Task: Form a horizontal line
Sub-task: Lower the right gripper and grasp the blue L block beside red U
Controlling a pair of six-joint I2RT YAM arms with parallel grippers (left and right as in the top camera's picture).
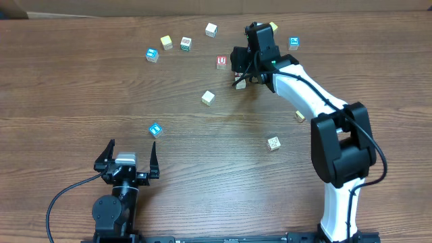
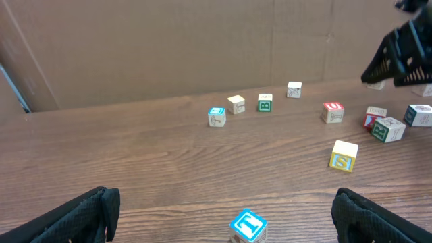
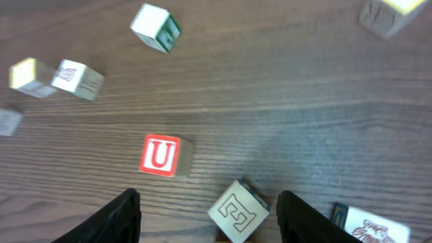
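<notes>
Horizontal line not yet formed: most cubes lie singly, a few touching. Reference: the red "U" cube [image 1: 221,61]. The right gripper [image 3: 208,206] hovers just beside it, jaws part open, gripping nothing. The tan "E" cube [image 3: 237,210] sits askew between its fingers [image 3: 125,217]; contact cannot be told. A blue cube [image 1: 152,55], yellow cube [image 1: 167,42] and green cube [image 1: 185,44] sit apart from the reference, on its far side from that gripper. The left gripper [image 1: 132,150] is well apart from the reference, fully spread, empty, with a blue-topped cube [image 1: 156,129] just ahead.
</notes>
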